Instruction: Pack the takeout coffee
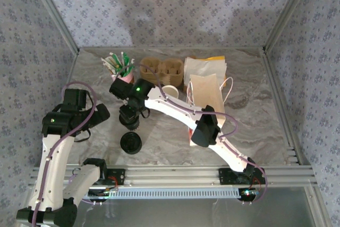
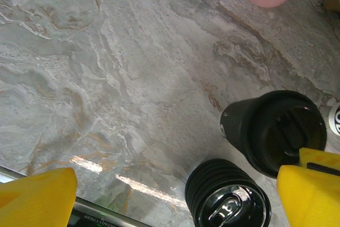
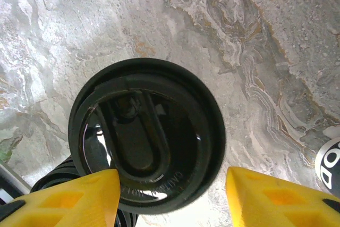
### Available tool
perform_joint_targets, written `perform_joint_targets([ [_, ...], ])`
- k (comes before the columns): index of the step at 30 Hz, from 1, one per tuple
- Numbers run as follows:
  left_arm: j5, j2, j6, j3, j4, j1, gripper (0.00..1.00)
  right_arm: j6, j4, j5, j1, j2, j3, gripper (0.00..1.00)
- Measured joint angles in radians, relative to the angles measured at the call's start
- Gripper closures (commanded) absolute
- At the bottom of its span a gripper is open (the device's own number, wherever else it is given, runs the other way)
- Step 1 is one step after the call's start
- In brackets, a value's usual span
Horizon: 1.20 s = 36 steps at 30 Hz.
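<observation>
The coffee cup [image 3: 146, 134] is standing upright on the table [image 1: 255, 126], left of centre in the overhead view, beside a stack of lids [image 2: 228, 203]. The right gripper [image 3: 171, 182] is hovering over its black lid, fingers parted less than the lid's width, gripping nothing. The left gripper [image 2: 175, 179] is gaping wide, empty.

Layout, left half.
Takeout coffee [image 3: 146, 131] stands on the counter [image 3: 265, 25]; lid stack [image 1: 130, 143] just before it, paper bag [image 1: 207, 97] well to its right.
</observation>
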Motion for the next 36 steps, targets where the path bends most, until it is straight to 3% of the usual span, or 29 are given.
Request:
perform_joint_targets([
  [7, 0.061, -0.001, 0.011, -0.003, 0.016, 0.0, 0.11, 0.035, -0.013, -0.023, -0.025, -0.047, 0.021, 0.42],
  [12, 0.134, 0.0, 0.031, -0.029, 0.041, 0.0, 0.18, 0.111, -0.014, -0.117, -0.089, -0.091, 0.014, 0.37],
  [24, 0.317, 0.138, 0.047, -0.153, 0.15, 0.0, 0.2, 0.161, -0.011, -0.209, -0.13, -0.093, -0.01, 0.31],
  [36, 0.328, 0.19, 0.058, -0.22, 0.219, 0.0, 0.23, 0.163, -0.003, -0.219, -0.142, -0.005, -0.039, 0.29],
])
